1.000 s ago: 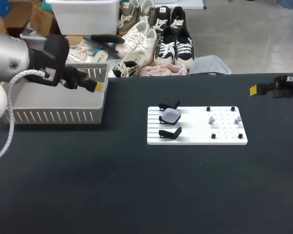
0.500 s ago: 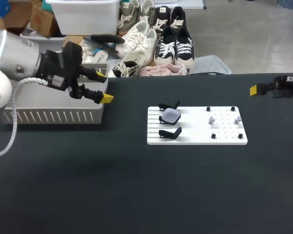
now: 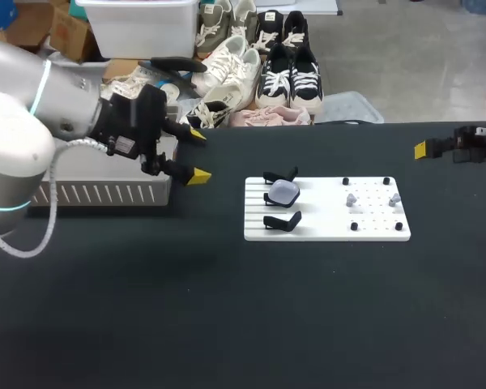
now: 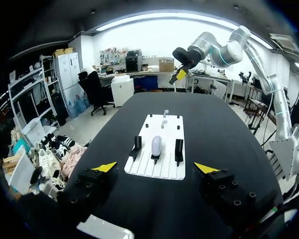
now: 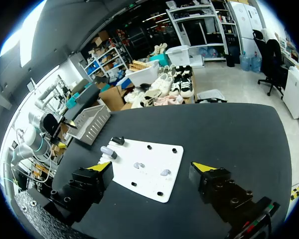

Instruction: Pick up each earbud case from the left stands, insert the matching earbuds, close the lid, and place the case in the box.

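A pale grey earbud case [image 3: 284, 191] sits on the middle of three black stands at the left end of a white board [image 3: 324, 227]. Two small earbuds [image 3: 351, 198] lie on the board's right half. My left gripper [image 3: 198, 156] hangs open just right of the grey basket [image 3: 97, 193], left of the board. In the left wrist view the case [image 4: 156, 146] lies ahead of the open left gripper [image 4: 155, 168], well apart from it. My right gripper [image 3: 421, 149] stays at the table's far right edge; in its wrist view the right gripper [image 5: 151, 166] is open and empty, with the board [image 5: 164, 154] ahead of it.
The slatted grey basket stands at the table's back left corner. Black pegs [image 3: 345, 181] stick up from the board's right half. Dark table surface [image 3: 243, 308] stretches in front of the board.
My left arm has swung right, from over the basket to the space between basket and board, its gripper open throughout. The right arm has not moved.
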Motion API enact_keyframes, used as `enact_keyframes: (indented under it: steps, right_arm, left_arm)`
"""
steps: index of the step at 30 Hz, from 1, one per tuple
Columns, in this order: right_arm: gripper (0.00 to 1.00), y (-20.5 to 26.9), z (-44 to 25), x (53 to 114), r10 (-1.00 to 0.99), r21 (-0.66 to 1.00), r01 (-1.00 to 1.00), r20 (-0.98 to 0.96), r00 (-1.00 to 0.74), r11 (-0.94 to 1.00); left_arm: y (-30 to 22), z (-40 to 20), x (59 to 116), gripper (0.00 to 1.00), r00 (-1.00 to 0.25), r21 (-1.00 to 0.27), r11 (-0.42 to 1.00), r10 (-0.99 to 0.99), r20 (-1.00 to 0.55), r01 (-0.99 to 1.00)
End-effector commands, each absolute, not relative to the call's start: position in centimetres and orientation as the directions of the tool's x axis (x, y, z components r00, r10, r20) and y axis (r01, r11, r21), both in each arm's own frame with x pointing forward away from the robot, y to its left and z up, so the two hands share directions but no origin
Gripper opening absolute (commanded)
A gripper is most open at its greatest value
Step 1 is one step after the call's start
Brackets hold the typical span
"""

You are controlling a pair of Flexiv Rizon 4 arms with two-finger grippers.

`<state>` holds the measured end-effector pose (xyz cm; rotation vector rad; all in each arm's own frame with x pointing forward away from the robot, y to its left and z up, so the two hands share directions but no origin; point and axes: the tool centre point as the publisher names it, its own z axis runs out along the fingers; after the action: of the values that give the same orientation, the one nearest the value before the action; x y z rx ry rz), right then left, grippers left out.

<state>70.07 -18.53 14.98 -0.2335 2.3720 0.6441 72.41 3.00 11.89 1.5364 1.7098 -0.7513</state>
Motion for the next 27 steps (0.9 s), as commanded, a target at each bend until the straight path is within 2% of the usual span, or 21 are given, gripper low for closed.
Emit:
enact_keyframes:
  steps: [1,13,15,17,20,22,23,25,26,27]
  right_arm:
    - [1.0,-18.6,15.0,70.1,-0.001,0.389,-0.327,-0.642,-0.766,0.861]
    - [1.0,-18.6,15.0,70.1,-0.001,0.389,-0.327,-0.642,-0.766,0.861]
    - [1.0,-18.6,15.0,70.1,-0.001,0.389,-0.327,-0.642,-0.766,0.861]
    - [1.0,-18.6,15.0,70.1,-0.001,0.389,-0.327,-0.642,-0.766,0.861]
    - [1.0,-18.6,15.0,70.1,-0.001,0.389,-0.327,-0.642,-0.766,0.861]
    - [1.0,-18.6,15.0,70.1,-0.001,0.389,-0.327,-0.642,-0.766,0.861]
    - [1.0,-18.6,15.0,70.1,-0.001,0.389,-0.327,-0.642,-0.766,0.861]
    - [1.0,-18.6,15.0,70.1,-0.001,0.389,-0.327,-0.642,-0.766,0.861]
    - [1.0,-18.6,15.0,70.1,-0.001,0.389,-0.327,-0.642,-0.766,0.861]
    - [1.0,-18.6,15.0,70.1,-0.001,0.389,-0.327,-0.642,-0.766,0.861]
  left_arm:
    - [1.9,10.7,72.9,1.0,-0.032,0.041,0.112,0.578,-0.815,0.993]
    - [-1.0,8.4,72.4,1.0,-0.042,0.006,0.081,0.579,-0.814,0.997]
    - [-1.4,7.9,72.5,0.93,-0.05,-0.003,0.082,0.581,-0.812,0.997]
    - [-1.7,7.6,72.6,0.93,-0.052,-0.004,0.084,0.581,-0.812,0.996]
    - [-2.2,7.3,72.6,0.79,-0.054,-0.005,0.086,0.58,-0.813,0.996]
    - [-2.5,7.0,72.6,0.85,-0.051,-0.005,0.081,0.582,-0.811,0.997]
    - [-2.7,6.8,72.7,0.84,-0.05,-0.005,0.079,0.583,-0.811,0.997]
    - [-3.0,6.6,72.7,0.62,-0.049,-0.008,0.072,0.584,-0.81,0.997]
    - [-3.2,6.5,72.8,0.59,-0.048,-0.008,0.071,0.584,-0.81,0.997]
    - [-3.3,6.4,72.8,0.64,-0.049,-0.009,0.071,0.583,-0.811,0.997]
